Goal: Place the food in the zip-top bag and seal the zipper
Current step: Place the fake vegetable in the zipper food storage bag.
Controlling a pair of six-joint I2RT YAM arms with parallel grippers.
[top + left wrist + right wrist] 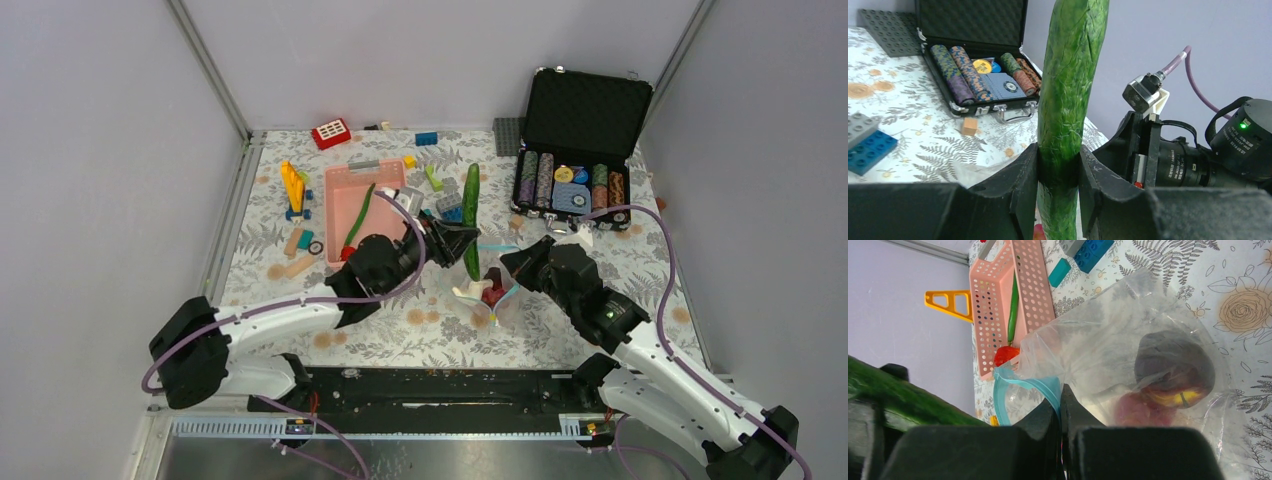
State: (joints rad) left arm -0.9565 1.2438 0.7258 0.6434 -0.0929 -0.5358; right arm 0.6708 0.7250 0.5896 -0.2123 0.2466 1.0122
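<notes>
My left gripper (pixel 455 240) (pixel 1058 165) is shut on a long green cucumber-like food (pixel 471 215) (pixel 1070 85), gripping it around its middle. Its lower end hangs beside the open mouth of the clear zip-top bag (pixel 492 303) (pixel 1118 330). My right gripper (pixel 515 265) (pixel 1060 399) is shut on the bag's light-blue zipper (pixel 1020 381), holding the mouth up. Inside the bag lie a maroon round fruit (pixel 1173 365), a pinkish piece (pixel 1130 410) and a white piece (pixel 470 291). A green pod (pixel 358 220) (pixel 1013 310) and a red piece (pixel 1007 355) rest in the pink basket.
The pink slotted basket (pixel 332 215) (pixel 1035 285) stands left of the bag. An open black case of poker chips (pixel 580 150) (pixel 978 60) sits at the back right. Building blocks (pixel 293 188) (pixel 868 147) and a grey baseplate (pixel 508 135) lie around the back and left.
</notes>
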